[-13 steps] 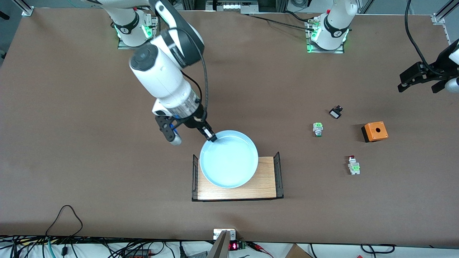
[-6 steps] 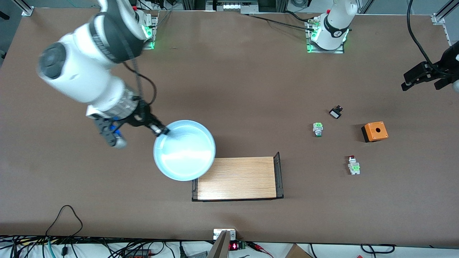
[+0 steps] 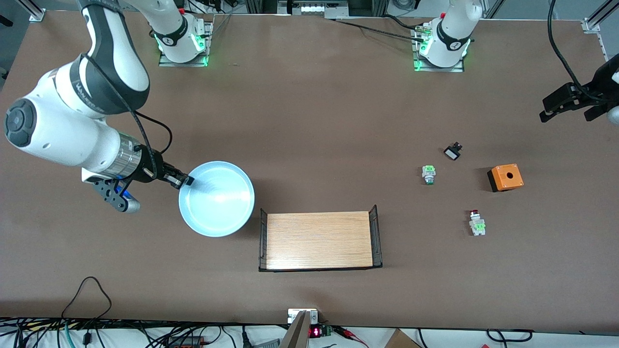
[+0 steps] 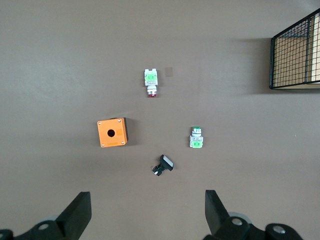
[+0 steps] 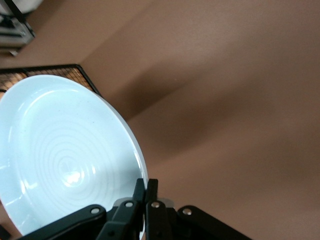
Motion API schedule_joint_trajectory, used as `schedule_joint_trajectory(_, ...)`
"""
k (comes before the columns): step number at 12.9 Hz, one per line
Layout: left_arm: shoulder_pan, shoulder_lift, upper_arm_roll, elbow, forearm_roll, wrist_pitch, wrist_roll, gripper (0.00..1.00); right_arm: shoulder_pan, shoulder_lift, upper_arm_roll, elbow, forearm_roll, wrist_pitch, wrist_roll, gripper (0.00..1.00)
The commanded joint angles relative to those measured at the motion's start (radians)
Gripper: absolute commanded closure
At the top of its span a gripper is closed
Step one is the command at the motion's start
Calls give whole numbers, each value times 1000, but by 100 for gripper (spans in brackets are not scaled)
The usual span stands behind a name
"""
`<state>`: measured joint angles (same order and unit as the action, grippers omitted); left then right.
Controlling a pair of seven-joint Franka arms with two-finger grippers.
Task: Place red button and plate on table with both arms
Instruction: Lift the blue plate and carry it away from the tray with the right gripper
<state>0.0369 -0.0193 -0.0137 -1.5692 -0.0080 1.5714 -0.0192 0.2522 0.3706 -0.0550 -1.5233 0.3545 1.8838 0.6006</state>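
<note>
The light blue plate hangs over the brown table, beside the wooden tray toward the right arm's end. My right gripper is shut on the plate's rim; in the right wrist view the gripper pinches the rim of the plate. The red button lies on the table toward the left arm's end, and also shows in the left wrist view. My left gripper is open and empty, high over the table's edge at the left arm's end.
The light-wood tray with black wire ends sits bare near the table's middle. A green-and-white button, a small black part and an orange box lie near the red button. Cables run along the table's near edge.
My right gripper has lifted the plate off the tray and carried it toward the right arm's end of the table. The left gripper has barely moved.
</note>
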Motion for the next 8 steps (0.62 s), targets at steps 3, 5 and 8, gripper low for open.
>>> schedule_joint_trajectory(3, -6, -8, 1, 12, 13, -18, 42, 0, -112, -62, 4, -167, 9, 0, -338, 100)
schedule_joint_trajectory(5, -6, -7, 3, 31, 11, -16, 38, 0, -151, -67, 4, -213, -3, 2, -427, 100)
schedule_joint_trajectory(8, -6, -4, 5, 32, 13, -18, 38, 0, -171, -68, 4, -282, -106, 9, -478, 100)
